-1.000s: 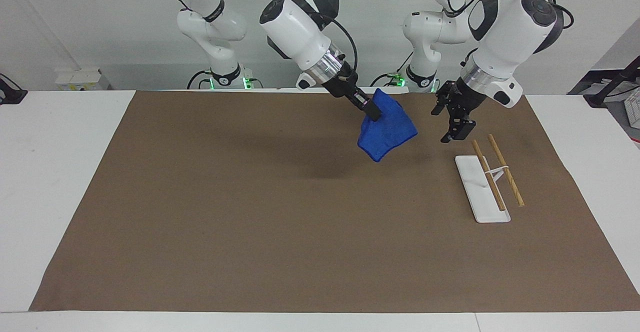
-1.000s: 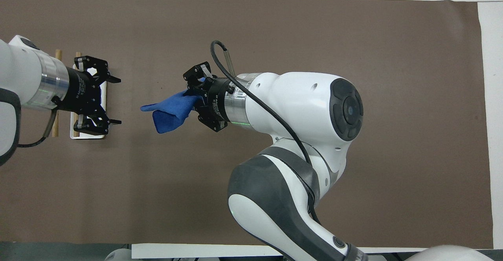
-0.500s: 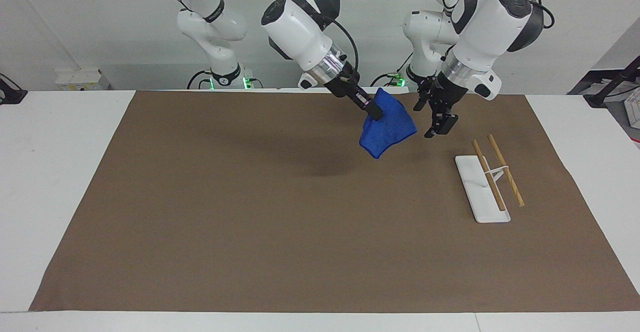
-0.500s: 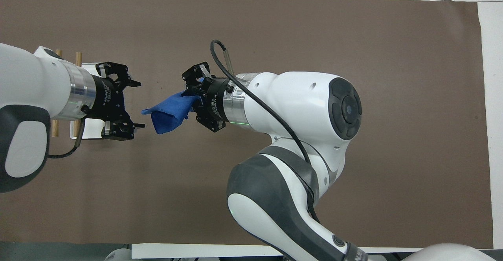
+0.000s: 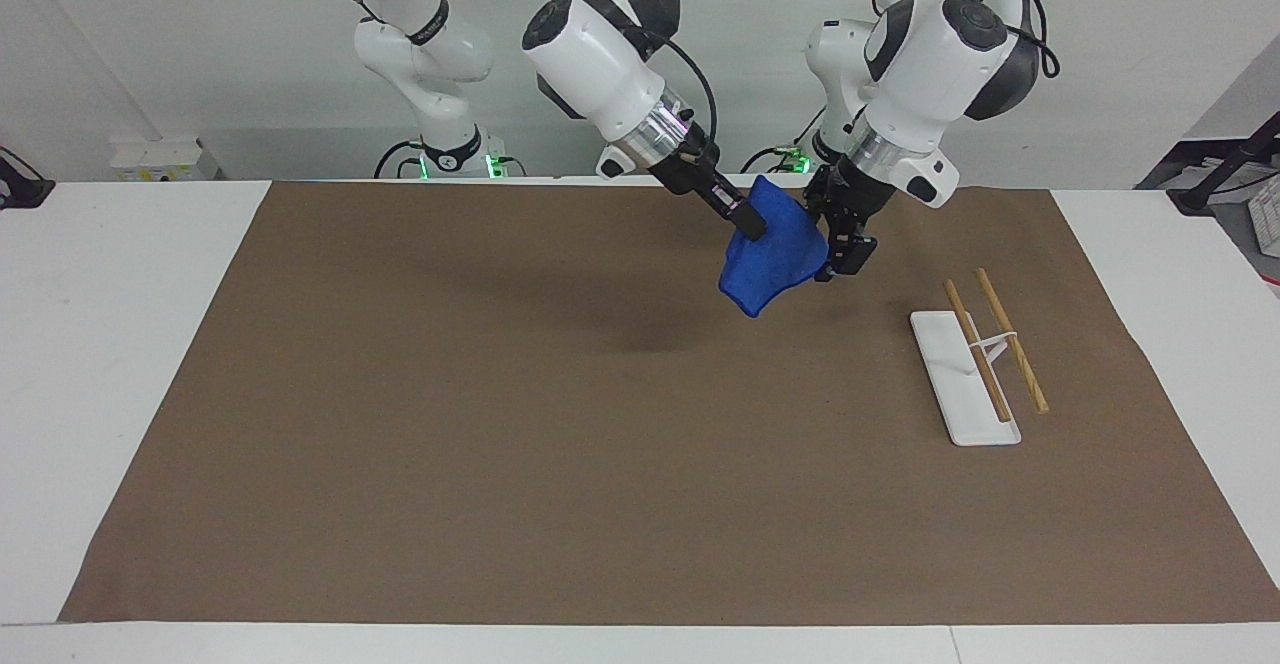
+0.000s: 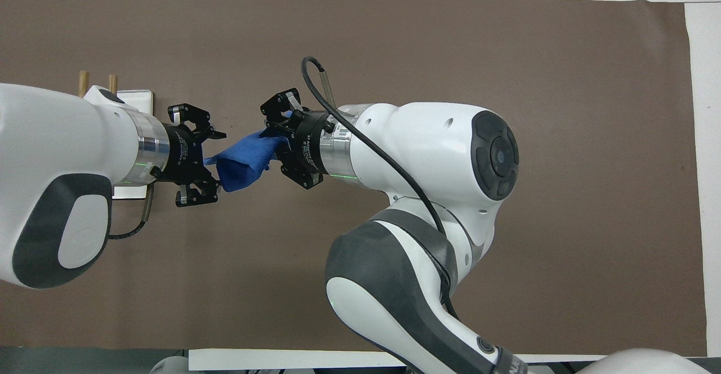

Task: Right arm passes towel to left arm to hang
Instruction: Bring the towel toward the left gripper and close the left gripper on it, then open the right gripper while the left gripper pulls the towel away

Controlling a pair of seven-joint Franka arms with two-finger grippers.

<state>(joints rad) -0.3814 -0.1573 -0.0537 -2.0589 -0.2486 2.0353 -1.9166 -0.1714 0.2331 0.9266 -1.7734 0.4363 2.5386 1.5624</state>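
Note:
The blue towel [image 5: 775, 262] hangs in the air over the brown mat, bunched, with the right gripper [image 5: 748, 227] shut on its upper part. In the overhead view the towel [image 6: 248, 157] stretches from the right gripper [image 6: 276, 148] toward the left arm's end of the table. The left gripper [image 5: 835, 254] has come up to the towel's free end. Its fingers stand apart on either side of that end, and the left gripper [image 6: 219, 160] is still open around it.
A small rack with a white base [image 5: 955, 384] and two wooden rods [image 5: 1010, 339] stands on the mat [image 5: 500, 424] toward the left arm's end. From overhead the left arm covers most of the rack [image 6: 135, 99].
The left gripper has swung from over the rack across to the towel's free end, and its fingers have begun to draw together. The right gripper and towel have barely moved.

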